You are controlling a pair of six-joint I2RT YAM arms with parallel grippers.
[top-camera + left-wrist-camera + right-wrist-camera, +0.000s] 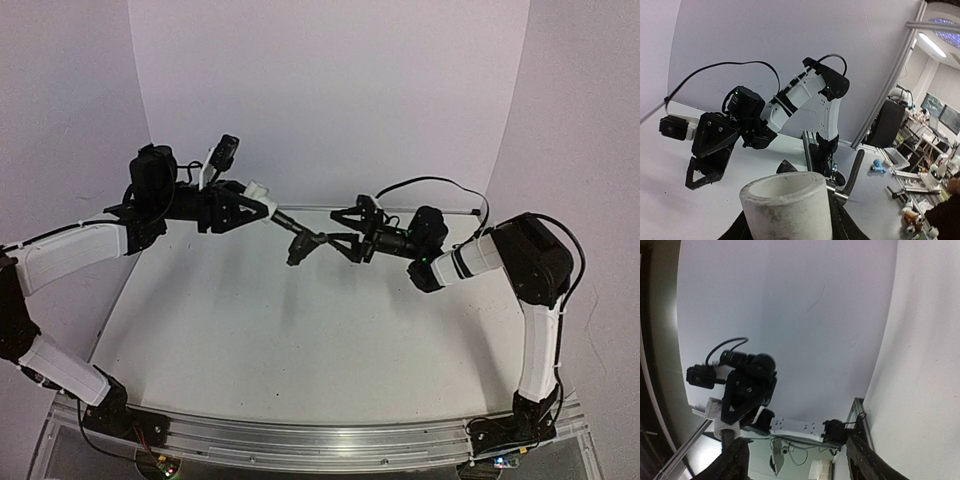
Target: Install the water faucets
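The water faucet hangs in mid-air as one piece. Its white cylindrical fitting [258, 188] has a dark grey tap [297, 240] running out to the right. My left gripper [262, 203] is shut on the white fitting [785, 200]. In the left wrist view the bent lever handle [856, 170] sticks up behind it. My right gripper [335, 232] stands open just right of the tap's end. Its fingers [735, 460] are wide apart with nothing between them. The right wrist view looks at the left gripper [745, 395], the fitting [719, 421] and the dark tube [728, 439].
The white table [300, 330] lies well below both grippers. An aluminium rail [320, 440] carries the arm bases at the near edge. Black cables run along the arms. White backdrop walls enclose three sides.
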